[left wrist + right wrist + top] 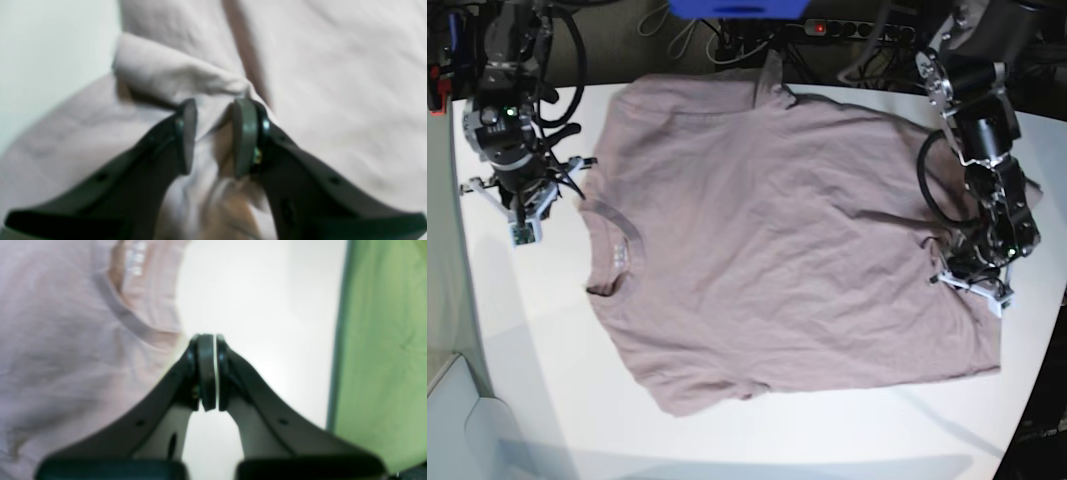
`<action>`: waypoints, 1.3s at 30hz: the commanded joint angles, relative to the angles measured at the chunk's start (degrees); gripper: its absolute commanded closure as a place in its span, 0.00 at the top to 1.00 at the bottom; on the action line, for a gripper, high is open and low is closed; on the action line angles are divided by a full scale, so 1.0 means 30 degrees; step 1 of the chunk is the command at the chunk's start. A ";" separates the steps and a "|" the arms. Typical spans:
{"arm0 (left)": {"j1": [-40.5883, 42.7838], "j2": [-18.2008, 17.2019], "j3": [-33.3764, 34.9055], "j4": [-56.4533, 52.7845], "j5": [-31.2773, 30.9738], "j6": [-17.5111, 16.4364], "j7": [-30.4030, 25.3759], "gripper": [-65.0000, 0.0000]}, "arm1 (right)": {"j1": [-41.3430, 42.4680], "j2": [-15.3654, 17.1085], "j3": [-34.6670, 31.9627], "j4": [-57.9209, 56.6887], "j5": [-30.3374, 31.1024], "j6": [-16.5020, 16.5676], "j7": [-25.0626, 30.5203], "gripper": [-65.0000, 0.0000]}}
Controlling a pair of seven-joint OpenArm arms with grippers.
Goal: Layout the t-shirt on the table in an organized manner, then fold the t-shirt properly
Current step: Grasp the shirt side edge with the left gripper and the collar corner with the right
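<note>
One garment: the t-shirt [777,240], dusty mauve with short sleeves, lies spread across the middle of the worktop [547,400], its collar toward the base view's left and its hem toward that view's right.
Collar: ribbed neck band [123,315] with a pale label [135,260] inside; it shows at the upper left of the right wrist view, blurred.
Lay of the cloth: mostly flat, with soft creases over the chest and a rumpled patch by the hem edge; one sleeve points to the far edge, the other to the near edge of the worktop.
Left gripper [213,136]: down on the hem side of the shirt; its fingers [245,133] stand partly apart with a raised fold of the fabric bunched between them, the pads touching the cloth on both sides.
Right gripper [210,371]: fingers pressed together with nothing between them, over bare white worktop just beside the collar, apart from the cloth.
Surroundings: a green surface [383,350] runs beyond the worktop's edge in the right wrist view; cables and a power strip [857,30] lie past the far edge.
</note>
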 commanded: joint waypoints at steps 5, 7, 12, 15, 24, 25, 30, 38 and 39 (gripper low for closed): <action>0.2128 -0.0171 -0.0042 0.5950 -0.1621 -0.0015 0.1245 0.29 | -0.0007 0.0111 0.0212 0.0288 0.0117 -0.0073 0.0312 0.00; 0.3241 -0.0259 -0.0042 0.7884 -0.2061 0.0073 0.1597 0.29 | -0.0007 0.0111 0.0212 0.0376 0.0117 -0.0073 0.0312 0.00; 0.6172 -0.0435 -0.1830 1.2367 -0.2031 -0.0015 0.2652 0.29 | -0.0036 0.0023 0.0183 0.0376 0.0117 -0.0044 0.0312 0.00; 0.7432 -0.0523 -0.3734 1.3012 -0.2031 -0.0044 0.2534 0.31 | -0.0036 -0.0094 0.0183 0.0347 0.0146 -0.0044 0.0312 0.00; 0.8194 -0.2867 -0.4731 0.7943 -0.2061 -0.0074 0.0278 0.44 | -0.0007 -0.0270 0.0124 0.0318 0.0146 -0.0014 0.0312 0.00; 0.8194 -0.2867 -0.4701 0.7269 -0.2061 -0.0074 -0.0484 0.44 | -0.0007 -0.0270 0.0124 0.0318 0.0146 -0.0014 0.0312 0.00; 0.8194 -0.3014 -0.4701 0.5305 -0.2061 -0.0074 -0.2770 0.44 | -0.0036 -0.0241 0.0124 0.0259 0.0146 -0.0014 0.0312 0.00; 0.7373 -0.3190 -0.4672 0.5745 -0.2178 -0.0103 -0.2857 0.44 | -0.0065 -0.0211 0.0183 0.0259 0.0146 -0.0014 0.0312 0.00; 0.7373 -0.3190 -0.4672 0.5979 -0.2178 -0.0103 -0.2857 0.44 | -0.0095 -0.0211 0.0183 0.0259 0.0146 -0.0014 0.0312 0.00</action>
